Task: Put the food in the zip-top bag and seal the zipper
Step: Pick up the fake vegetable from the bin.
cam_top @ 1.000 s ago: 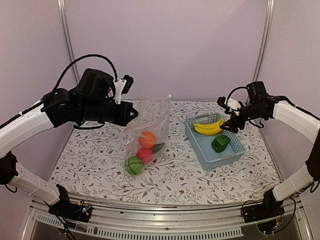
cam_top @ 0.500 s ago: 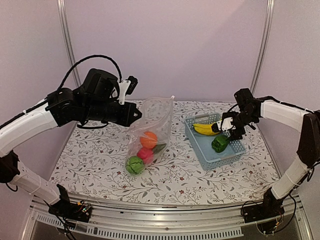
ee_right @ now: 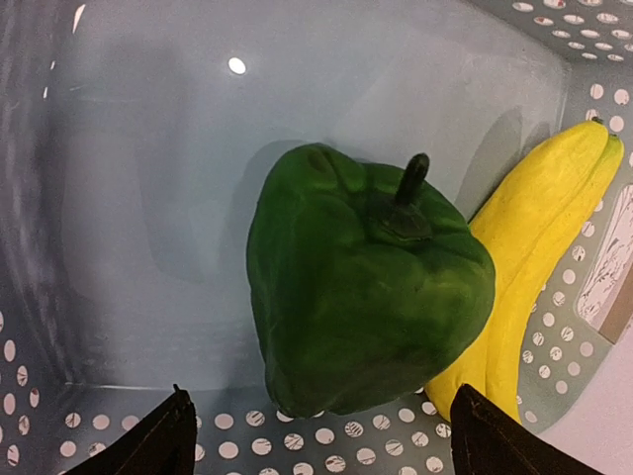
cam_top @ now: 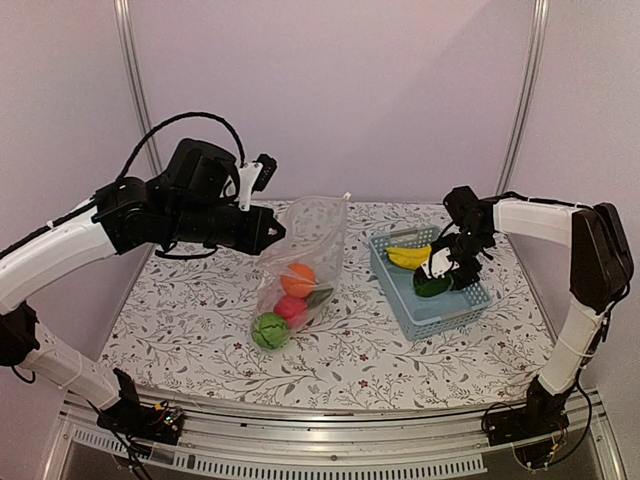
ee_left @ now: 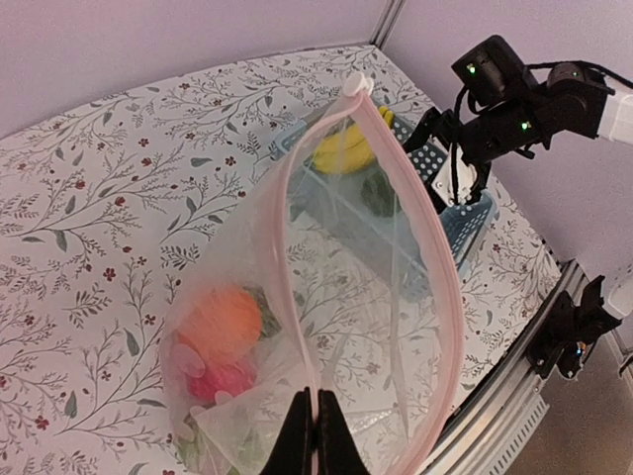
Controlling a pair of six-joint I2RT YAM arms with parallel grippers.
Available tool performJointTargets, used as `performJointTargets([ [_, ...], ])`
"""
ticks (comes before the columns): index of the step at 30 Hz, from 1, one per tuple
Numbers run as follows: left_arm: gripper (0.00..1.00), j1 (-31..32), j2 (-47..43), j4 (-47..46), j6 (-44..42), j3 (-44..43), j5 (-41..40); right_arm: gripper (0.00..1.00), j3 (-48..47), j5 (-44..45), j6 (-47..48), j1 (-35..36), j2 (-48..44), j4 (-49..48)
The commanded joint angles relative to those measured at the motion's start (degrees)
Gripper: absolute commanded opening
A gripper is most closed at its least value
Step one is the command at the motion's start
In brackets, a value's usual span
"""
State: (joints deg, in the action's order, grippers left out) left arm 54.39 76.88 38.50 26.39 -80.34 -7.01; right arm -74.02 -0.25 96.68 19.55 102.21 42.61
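My left gripper (cam_top: 268, 228) is shut on the pinkish zipper (ee_left: 297, 327) and holds the clear zip-top bag (cam_top: 300, 262) up with its mouth open. Inside lie an orange (cam_top: 295, 279), a pink-red fruit (cam_top: 291, 308), a round green ball (cam_top: 268, 330) and part of a mango (cam_top: 318, 296). In the left wrist view my left gripper (ee_left: 314, 427) pinches the near edge. My right gripper (cam_top: 440, 273) is open, low inside the light-blue basket (cam_top: 474, 300), straddling the green pepper (ee_right: 361, 292). The yellow bananas (ee_right: 539, 262) lie beside the pepper and also show in the top view (cam_top: 408, 256).
The floral tablecloth (cam_top: 180, 320) covers the table. Pale walls and metal posts (cam_top: 137, 90) stand behind. A metal rail (cam_top: 330, 440) runs along the near edge.
My right gripper has moved left and down into the basket, over the pepper. My left gripper keeps holding the bag, at about the same height.
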Motion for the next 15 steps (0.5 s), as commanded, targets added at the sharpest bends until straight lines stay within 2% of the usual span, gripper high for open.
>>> performJointTargets([
  [1, 0.0, 0.7, -0.9, -0.4, 0.2, 1.0, 0.7, 0.87, -1.5, 1.5, -0.3, 1.7, 2.7, 3.8],
  [7, 0.0, 0.7, -1.1, -0.3, 0.6, 0.7, 1.5, 0.88, -11.8, -9.6, -9.0, 2.1, 7.3, 11.3],
  [11, 0.0, 0.7, -2.1, -0.3, 0.7, 1.2, 1.8, 0.89, -13.0, -11.4, -13.8, 2.4, 8.0, 11.7],
  [15, 0.0, 0.7, -2.4, -0.3, 0.5, 1.4, 1.6, 0.88, -12.3, -11.2, -14.1, 3.1, 8.0, 15.1],
])
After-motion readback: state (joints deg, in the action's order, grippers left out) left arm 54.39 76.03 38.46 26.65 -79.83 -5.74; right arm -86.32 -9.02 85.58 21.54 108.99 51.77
